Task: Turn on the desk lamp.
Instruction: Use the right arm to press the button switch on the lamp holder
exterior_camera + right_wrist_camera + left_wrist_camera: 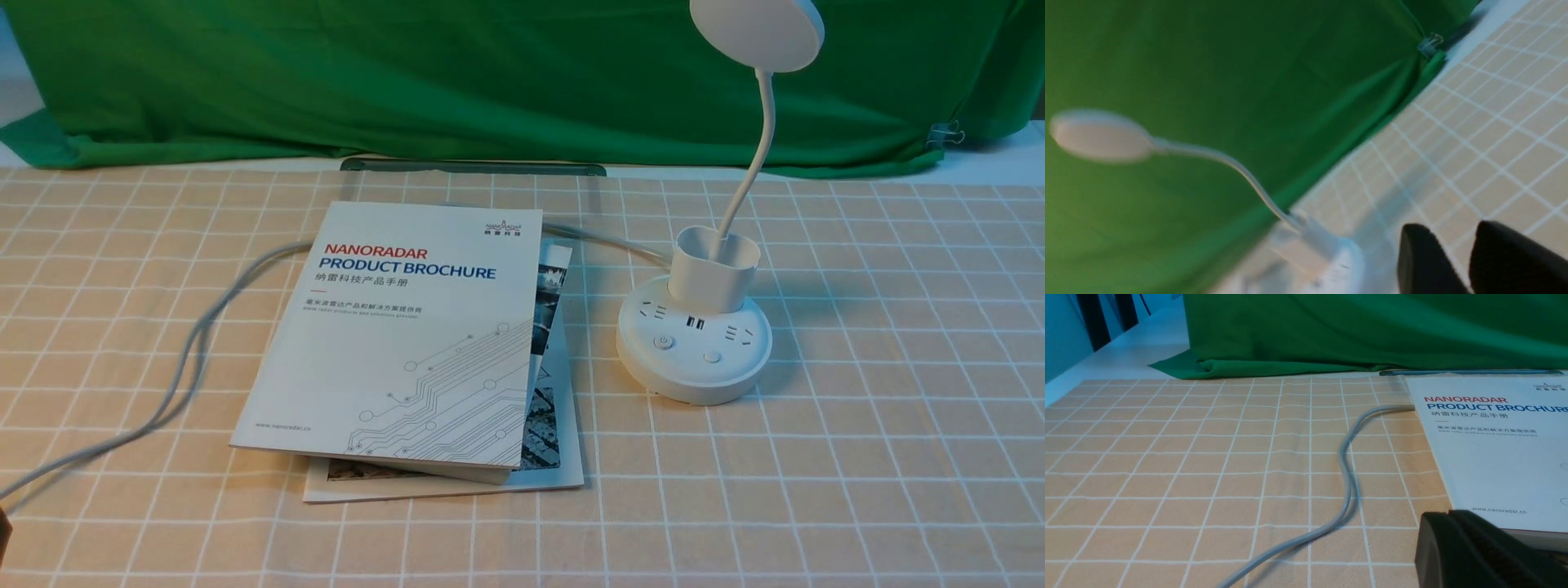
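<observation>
Your desk lamp [714, 278] stands on the bench [898, 408] just right of the brochure [408, 335], buttons [663, 342] turned toward you for an easy press, probably by the parted right claw [1453, 239] that has it in view, while the left claw [1450, 517] by the brochure's near corner is shut on nothing.

SITE: we judge this a staged test set in a lab or studio | BACKDROP: we note a green cloth [490, 73] draped behind, gathered by a binder clip [945, 135] | SURFACE: white counter [1008, 151] under a checked tablecloth [857, 457] | PROPS: company product brochure [408, 327] and desk lamp [694, 351] laid out
</observation>
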